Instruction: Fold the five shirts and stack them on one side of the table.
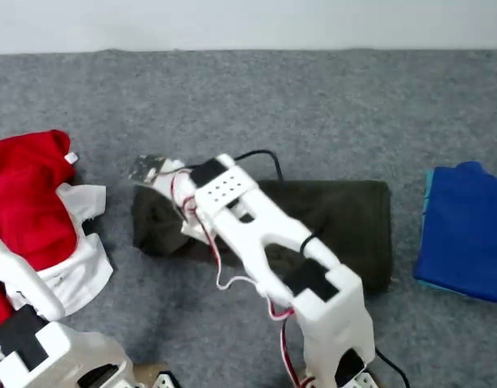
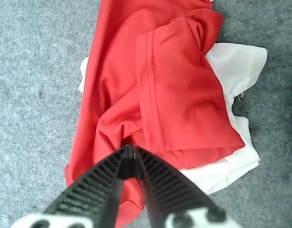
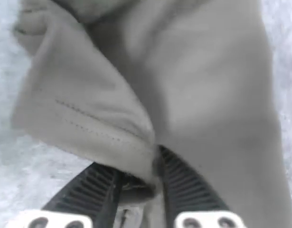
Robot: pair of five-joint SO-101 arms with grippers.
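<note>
Right gripper (image 3: 155, 159): fingers loosening around a bunched fold of the dark olive shirt (image 1: 345, 218) at its left end.
Dark olive shirt: spread mid-counter, left end crumpled, right part flat.
Left gripper (image 2: 130, 151): fingers closed tip to tip over the red shirt (image 2: 174, 85); whether cloth is pinched cannot be told.
Red shirt: heaped at left on a white shirt (image 2: 236, 61).
Blue shirt (image 1: 466, 234): folded, far right of the grey counter (image 1: 313, 105).
Step, as judged: folding the olive shirt. Advice: make the pinch firm, carry the fold low and rightward, and lay the edges square before release.
</note>
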